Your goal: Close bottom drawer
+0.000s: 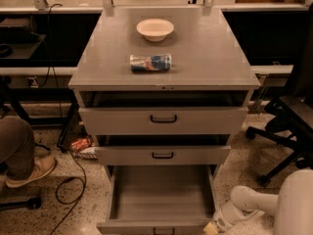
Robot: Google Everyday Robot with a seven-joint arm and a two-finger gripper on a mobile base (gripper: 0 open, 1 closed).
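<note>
The bottom drawer (161, 195) of the grey cabinet is pulled far out. Its deep tray looks empty, and its front panel (132, 227) with a small black handle (164, 230) lies at the bottom edge of the camera view. The middle drawer front (163, 155) and the top drawer front (163, 119) both stand slightly out. My gripper (213, 226) is at the end of the white arm (254, 204), low at the bottom right. It is just beside the right front corner of the bottom drawer.
A white bowl (155, 29) and a can lying on its side (150, 62) are on the cabinet top (210, 58). A person's leg and shoe (22, 163) and cables (68, 190) are on the floor at left. An office chair (286, 126) stands at right.
</note>
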